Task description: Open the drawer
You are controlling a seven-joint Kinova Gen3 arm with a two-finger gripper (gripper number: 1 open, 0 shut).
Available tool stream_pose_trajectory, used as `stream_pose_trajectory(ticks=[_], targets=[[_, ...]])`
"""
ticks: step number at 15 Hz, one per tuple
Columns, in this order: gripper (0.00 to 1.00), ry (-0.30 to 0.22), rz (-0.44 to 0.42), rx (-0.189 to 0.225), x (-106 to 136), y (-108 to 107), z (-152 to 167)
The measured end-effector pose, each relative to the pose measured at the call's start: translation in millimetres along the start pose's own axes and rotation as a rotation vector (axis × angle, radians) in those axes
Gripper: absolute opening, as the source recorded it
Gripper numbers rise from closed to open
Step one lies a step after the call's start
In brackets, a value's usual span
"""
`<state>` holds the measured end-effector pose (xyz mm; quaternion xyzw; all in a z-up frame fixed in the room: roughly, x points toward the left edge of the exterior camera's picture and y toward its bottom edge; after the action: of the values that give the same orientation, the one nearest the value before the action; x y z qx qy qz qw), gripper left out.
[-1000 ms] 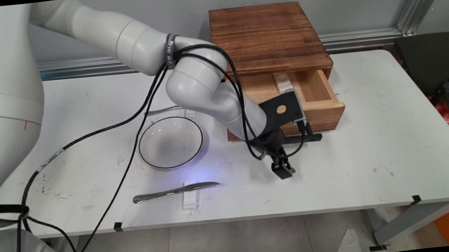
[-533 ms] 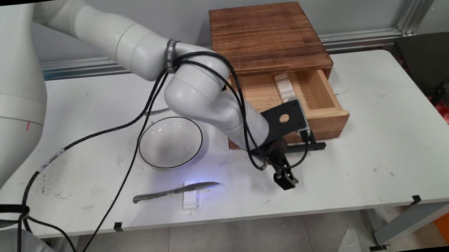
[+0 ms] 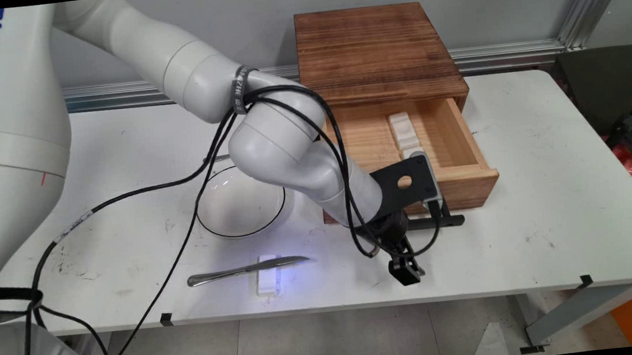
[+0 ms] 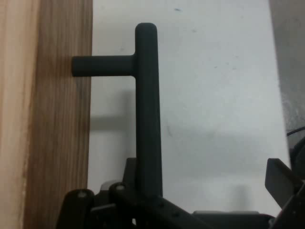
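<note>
A dark wooden box [image 3: 376,50] stands at the back of the table, and its light wooden drawer [image 3: 467,186] is pulled out toward the near side. Two white blocks [image 3: 403,128] lie inside the drawer. The drawer's black bar handle [image 3: 436,222] [image 4: 147,109] stands off the drawer front [image 4: 57,119] on a short post. My gripper [image 3: 409,252] [image 4: 205,202] is open around this handle. The bar lies close to the left linkage, and the other finger [image 4: 286,183] stands far off to the right.
A white bowl [image 3: 250,221] with a black rim sits left of the drawer, partly behind the arm. A table knife [image 3: 244,271] rests across a small white block [image 3: 268,286] near the front edge. Black cables hang from the arm over the table's left half.
The drawer has slid further out toward the near side, together with the gripper at its handle. More of the white blocks inside shows now.
</note>
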<state>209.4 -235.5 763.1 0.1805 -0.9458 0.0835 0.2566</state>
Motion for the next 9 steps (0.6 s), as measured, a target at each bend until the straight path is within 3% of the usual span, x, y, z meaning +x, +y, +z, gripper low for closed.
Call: stream_pose_trajectory(ticks=[9], targets=[[1.0,0.008,-0.002,-0.032,4,28,-3]])
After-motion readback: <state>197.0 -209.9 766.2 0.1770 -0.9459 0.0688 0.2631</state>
